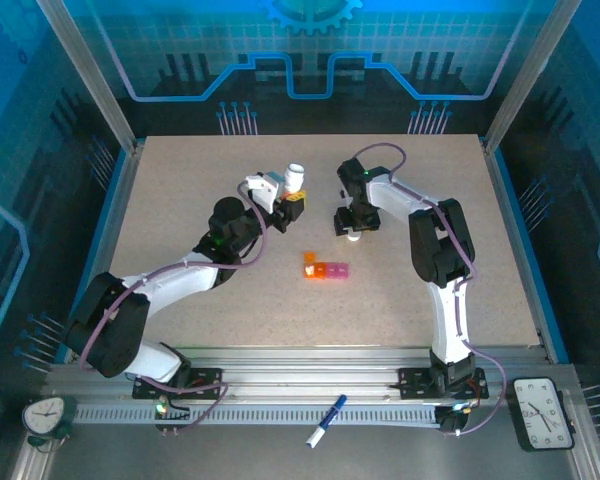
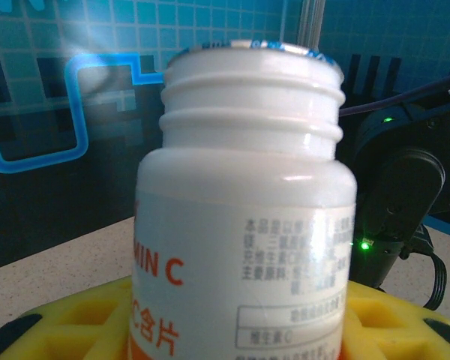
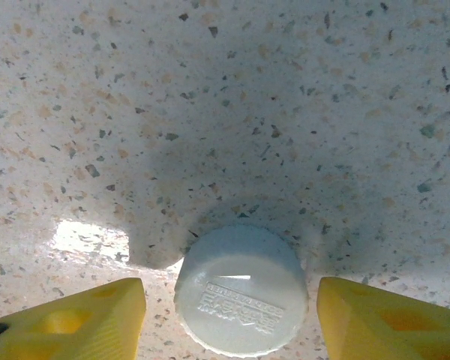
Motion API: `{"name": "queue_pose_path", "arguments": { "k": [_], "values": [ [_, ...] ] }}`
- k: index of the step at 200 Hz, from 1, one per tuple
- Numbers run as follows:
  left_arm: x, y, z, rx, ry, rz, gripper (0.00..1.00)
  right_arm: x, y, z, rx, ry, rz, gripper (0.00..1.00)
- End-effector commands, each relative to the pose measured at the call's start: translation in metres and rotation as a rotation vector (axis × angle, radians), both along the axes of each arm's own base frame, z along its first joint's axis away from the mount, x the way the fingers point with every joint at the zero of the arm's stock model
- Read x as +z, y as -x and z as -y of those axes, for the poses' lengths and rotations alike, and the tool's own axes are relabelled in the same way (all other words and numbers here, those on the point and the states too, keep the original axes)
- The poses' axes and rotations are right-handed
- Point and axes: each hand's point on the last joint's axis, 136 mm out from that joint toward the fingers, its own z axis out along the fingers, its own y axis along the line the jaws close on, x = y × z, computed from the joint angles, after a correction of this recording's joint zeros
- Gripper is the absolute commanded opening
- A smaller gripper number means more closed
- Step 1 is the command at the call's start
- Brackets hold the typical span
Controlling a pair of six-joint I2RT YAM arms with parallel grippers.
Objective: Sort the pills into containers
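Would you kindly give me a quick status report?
Left gripper shut on bottle, uncapped. Right gripper open, straddling cap on table. Containers mid-table, apart from both.

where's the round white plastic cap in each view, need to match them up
top external: right of table centre, round white plastic cap under the right gripper.
right wrist: bottom centre, between the yellow fingers.
shared landmark: speckled beige table, also lower left in left wrist.
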Motion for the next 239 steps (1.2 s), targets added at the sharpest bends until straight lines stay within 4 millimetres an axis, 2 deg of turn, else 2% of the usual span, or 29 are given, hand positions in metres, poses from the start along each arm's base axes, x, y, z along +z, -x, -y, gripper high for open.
{"name": "queue_pose_path", "arguments": {
  "k": [1,76,98,116,159,200,221,239],
  "values": [
    [0.011,0.004,-0.002,-0.021,0.036,0.04,0.0,-0.015,0.007,0.006,-0.01,0.004,-0.046,0.62],
    [0.007,0.005,-0.002,-0.026,0.036,0.031,0.0,-0.024,0.013,0.01,-0.008,0.016,-0.058,0.52],
    [0.005,0.005,-0.001,-0.033,0.036,0.026,0.0,-0.023,0.012,0.009,-0.008,0.014,-0.056,0.53],
    [0.004,0.006,0.0,-0.036,0.034,0.023,0.0,-0.022,0.009,0.009,-0.01,0.017,-0.051,0.58],
    [-0.001,0.006,0.001,-0.041,0.029,0.012,0.0,-0.02,0.004,0.008,-0.007,0.021,-0.039,0.57],
    [-0.005,0.007,0.001,-0.047,0.024,0.002,0.0,-0.021,0.003,0.006,-0.003,0.017,-0.04,0.48],
    [-0.008,0.007,0.002,-0.052,0.019,-0.001,0.0,-0.018,0.004,0.006,0.0,0.014,-0.036,0.41],
    [-0.01,0.007,0.003,-0.059,0.013,-0.004,0.0,-0.012,0.003,0.006,0.002,0.011,-0.02,0.4]
  ]
}}
